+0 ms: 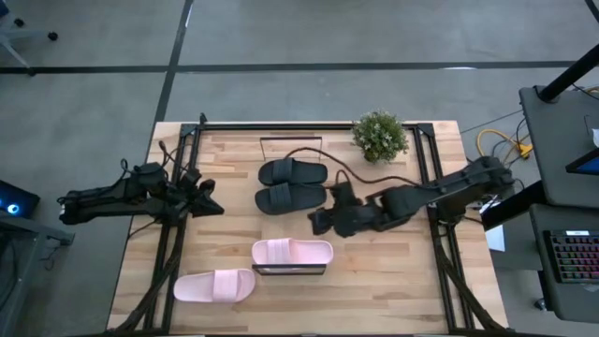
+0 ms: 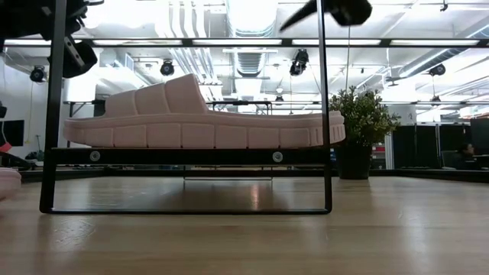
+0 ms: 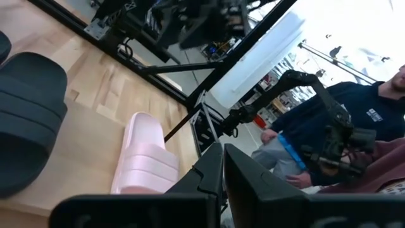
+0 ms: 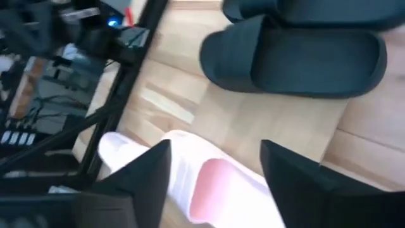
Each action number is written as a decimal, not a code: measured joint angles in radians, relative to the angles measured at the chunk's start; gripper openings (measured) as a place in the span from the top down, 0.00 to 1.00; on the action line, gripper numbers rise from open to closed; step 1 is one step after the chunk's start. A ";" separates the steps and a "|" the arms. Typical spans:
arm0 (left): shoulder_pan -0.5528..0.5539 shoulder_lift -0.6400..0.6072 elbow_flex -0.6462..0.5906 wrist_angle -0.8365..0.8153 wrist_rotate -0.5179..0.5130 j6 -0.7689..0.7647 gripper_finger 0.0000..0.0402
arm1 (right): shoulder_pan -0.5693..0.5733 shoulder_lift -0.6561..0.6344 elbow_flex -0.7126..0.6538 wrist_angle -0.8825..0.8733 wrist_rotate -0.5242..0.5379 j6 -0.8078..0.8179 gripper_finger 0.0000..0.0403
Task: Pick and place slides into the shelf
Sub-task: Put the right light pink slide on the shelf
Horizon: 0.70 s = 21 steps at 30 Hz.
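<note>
A pale butcher-block bench point(image 1: 393, 271) of jointed wood strips stands on grey concrete, edged by thin black metal rails. Near its centre lie two black slides point(image 1: 292, 185), smooth moulded foam with wide straps, side by side and touching. At about six o'clock from them a pale pink slide point(image 1: 292, 251) rests on the shelf point(image 1: 290, 270), a narrow board on a thin black frame; the low view shows its ribbed sole edge running the length of the board. A second pink slide point(image 1: 215, 285) lies flat on the bench toward seven o'clock, apart from the shelf. A small leafy potted plant point(image 1: 380, 137) stands at one o'clock.

The right pincer point(image 1: 323, 223) hovers at about three o'clock of the black pair, just beside them, its fingers spread apart and empty, with the shelved pink slide below at roughly seven o'clock. The left pincer point(image 1: 208, 198) waits at the bench's nine o'clock edge, fingers pressed together.
</note>
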 joint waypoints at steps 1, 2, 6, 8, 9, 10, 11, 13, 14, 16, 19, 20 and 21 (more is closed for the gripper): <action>0.000 -0.001 0.000 0.001 0.000 0.000 1.00 | -0.003 0.015 0.000 0.001 -0.001 0.022 0.40; 0.000 -0.003 0.000 0.000 0.000 0.000 1.00 | -0.004 0.031 0.000 0.001 -0.010 0.040 0.38; 0.000 -0.013 0.000 0.000 -0.001 0.004 1.00 | -0.005 0.104 0.000 0.077 -0.093 0.072 0.32; 0.000 -0.017 0.000 0.000 -0.002 0.006 1.00 | -0.005 0.145 0.000 0.136 -0.143 0.068 0.31; 0.000 -0.020 0.000 0.000 -0.002 0.006 1.00 | -0.005 0.162 0.000 0.164 -0.164 0.068 0.31; 0.000 -0.022 0.000 0.001 -0.002 0.005 1.00 | -0.007 0.178 0.000 0.186 -0.177 0.068 0.31; 0.000 -0.023 0.000 0.001 -0.002 0.005 1.00 | -0.008 0.192 0.000 0.212 -0.190 0.067 0.32; 0.000 -0.027 0.000 -0.001 -0.002 0.005 1.00 | -0.014 0.215 0.000 0.257 -0.222 0.067 0.33; 0.000 -0.028 0.000 0.001 -0.002 0.006 1.00 | -0.018 0.225 0.000 0.274 -0.242 0.064 0.33; 0.000 -0.030 0.000 -0.001 -0.002 0.006 1.00 | -0.023 0.244 0.000 0.307 -0.275 0.048 0.35; 0.000 -0.032 -0.001 0.000 -0.002 0.006 1.00 | -0.036 0.260 0.000 0.341 -0.305 0.034 0.36; 0.000 -0.032 -0.001 0.000 -0.002 0.006 1.00 | -0.040 0.261 0.000 0.345 -0.313 0.025 0.37; 0.000 -0.032 0.000 0.000 -0.002 0.005 1.00 | -0.045 0.262 0.000 0.349 -0.315 0.018 0.37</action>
